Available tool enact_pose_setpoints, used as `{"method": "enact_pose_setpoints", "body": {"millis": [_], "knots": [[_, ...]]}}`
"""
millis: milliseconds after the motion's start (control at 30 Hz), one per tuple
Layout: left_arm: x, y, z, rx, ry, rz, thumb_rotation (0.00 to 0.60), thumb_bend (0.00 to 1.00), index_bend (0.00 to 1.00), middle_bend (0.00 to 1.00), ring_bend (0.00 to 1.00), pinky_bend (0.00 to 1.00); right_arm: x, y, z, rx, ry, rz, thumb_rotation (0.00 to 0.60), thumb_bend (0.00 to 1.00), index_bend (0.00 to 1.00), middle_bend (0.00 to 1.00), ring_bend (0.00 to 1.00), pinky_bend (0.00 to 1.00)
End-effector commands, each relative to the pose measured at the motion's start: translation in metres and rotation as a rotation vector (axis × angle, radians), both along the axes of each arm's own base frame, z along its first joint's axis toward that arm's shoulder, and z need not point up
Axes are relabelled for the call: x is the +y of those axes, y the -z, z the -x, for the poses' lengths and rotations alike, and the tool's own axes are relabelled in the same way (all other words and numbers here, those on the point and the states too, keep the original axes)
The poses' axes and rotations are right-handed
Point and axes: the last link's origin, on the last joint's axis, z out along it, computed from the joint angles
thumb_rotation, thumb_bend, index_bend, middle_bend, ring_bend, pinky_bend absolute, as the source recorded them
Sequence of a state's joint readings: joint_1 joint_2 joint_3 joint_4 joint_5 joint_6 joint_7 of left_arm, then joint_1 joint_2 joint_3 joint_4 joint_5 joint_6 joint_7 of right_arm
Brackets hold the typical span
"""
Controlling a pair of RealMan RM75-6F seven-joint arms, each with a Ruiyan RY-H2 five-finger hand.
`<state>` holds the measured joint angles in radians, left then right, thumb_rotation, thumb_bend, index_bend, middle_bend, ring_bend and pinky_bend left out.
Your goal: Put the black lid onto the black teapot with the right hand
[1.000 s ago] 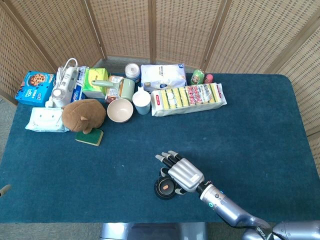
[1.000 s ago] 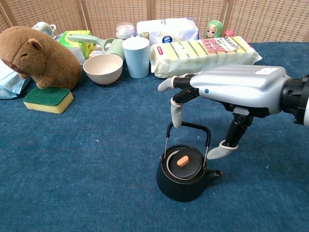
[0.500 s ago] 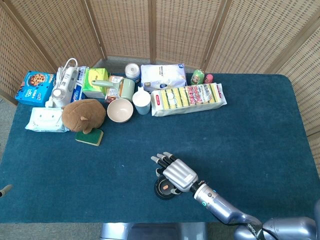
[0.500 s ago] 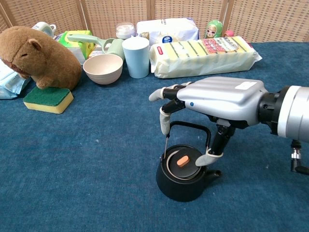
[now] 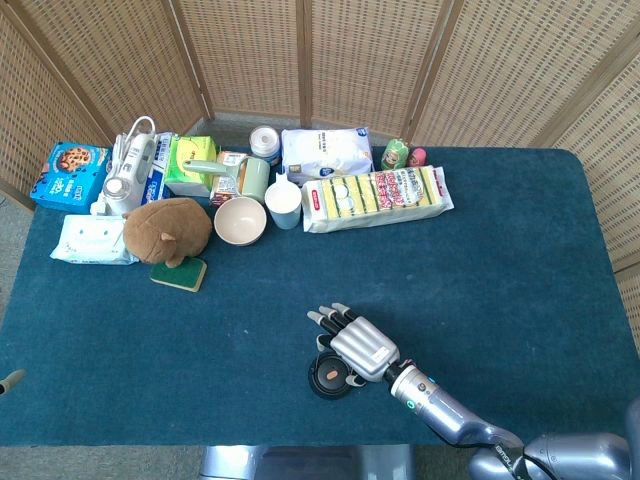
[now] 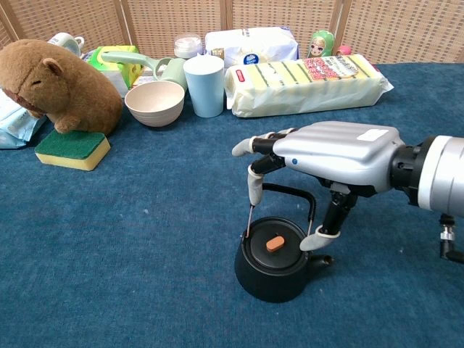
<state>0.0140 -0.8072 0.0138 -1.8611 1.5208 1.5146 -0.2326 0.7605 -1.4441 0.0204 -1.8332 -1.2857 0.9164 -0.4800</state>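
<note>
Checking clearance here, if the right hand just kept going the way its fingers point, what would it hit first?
Probably nothing soon: the right hand points left above the black teapot, over bare blue cloth. Depth is uncertain.

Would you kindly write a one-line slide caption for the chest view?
Right hand open above the black teapot, whose black lid already sits in place.

Open blue table cloth (image 6: pixel 130 275) is lying on every side of the black teapot (image 6: pixel 279 264); I am finding free passage left, right and toward me. My right hand (image 6: pixel 330 156) is hovering over its upright handle (image 6: pixel 283 192), which is standing in my downward path. Cup (image 6: pixel 204 85), bowl (image 6: pixel 154 102), sponge pack (image 6: pixel 308 83), plush toy (image 6: pixel 61 83) are crowding the far edge, well apart.
</note>
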Motion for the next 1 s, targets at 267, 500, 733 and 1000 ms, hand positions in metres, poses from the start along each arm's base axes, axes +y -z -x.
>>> {"method": "enact_pose_setpoints", "body": {"millis": [267, 500, 733, 1000], "knots": [[0.000, -0.001, 0.000, -0.002, -0.001, -0.002, 0.600, 0.07, 0.00, 0.00, 0.00, 0.00, -0.001, -0.004, -0.001, -0.019, 0.002, 0.010, 0.600, 0.18, 0.34, 0.03, 0.00, 0.00], [0.000, -0.001, 0.001, -0.004, 0.000, -0.002, 0.600, 0.07, 0.00, 0.00, 0.00, 0.00, 0.002, -0.023, -0.008, -0.062, -0.014, 0.034, 0.600, 0.18, 0.34, 0.03, 0.00, 0.00], [-0.001, 0.000, 0.000, -0.001, 0.002, -0.002, 0.600, 0.07, 0.00, 0.00, 0.00, 0.00, -0.011, -0.045, -0.007, -0.098, 0.002, 0.083, 0.600, 0.09, 0.21, 0.03, 0.01, 0.00], [-0.001, 0.000, 0.000, -0.002, 0.004, 0.004, 0.600, 0.07, 0.00, 0.00, 0.00, 0.00, -0.041, -0.074, 0.012, -0.119, -0.002, 0.241, 0.485, 0.00, 0.09, 0.03, 0.01, 0.00]]}}
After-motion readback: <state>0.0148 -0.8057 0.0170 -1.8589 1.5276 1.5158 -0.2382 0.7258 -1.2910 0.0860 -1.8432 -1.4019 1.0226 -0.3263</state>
